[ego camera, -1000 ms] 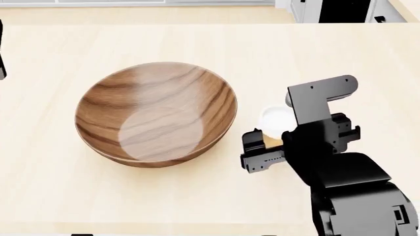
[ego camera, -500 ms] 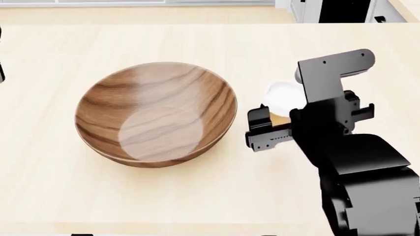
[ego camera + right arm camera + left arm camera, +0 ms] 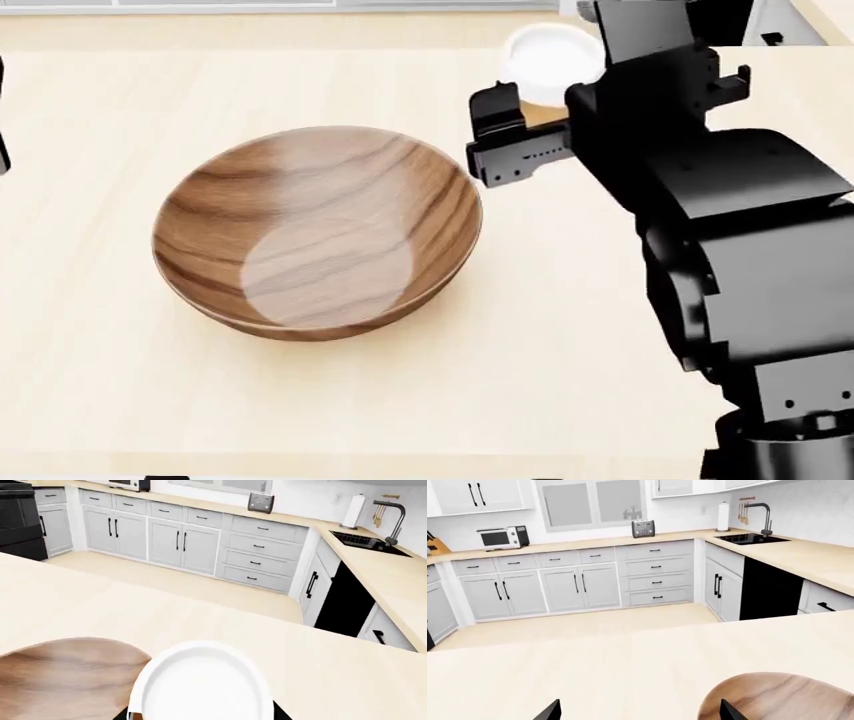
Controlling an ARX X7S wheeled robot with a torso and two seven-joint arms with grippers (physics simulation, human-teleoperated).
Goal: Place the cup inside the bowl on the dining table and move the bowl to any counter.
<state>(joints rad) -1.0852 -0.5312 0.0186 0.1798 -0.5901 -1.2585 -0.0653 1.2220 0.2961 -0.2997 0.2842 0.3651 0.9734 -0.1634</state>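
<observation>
Here my right tool [image 3: 523, 115] is clamped on the cup [image 3: 549, 57], held upright above the worktop [image 3: 107, 400]; the bowl [image 3: 318, 230] lies left and nearer, the carry's direction.

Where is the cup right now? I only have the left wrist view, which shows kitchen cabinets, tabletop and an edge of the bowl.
Observer: The right gripper holds the cup, beyond the far right rim of the bowl in the head view.
Operator: Is the bowl still empty?
Observer: Yes, its whole inside shows bare in the head view.
Operator: Is the lid on?
Observer: Yes, the right wrist view shows the white lid in place.
</observation>
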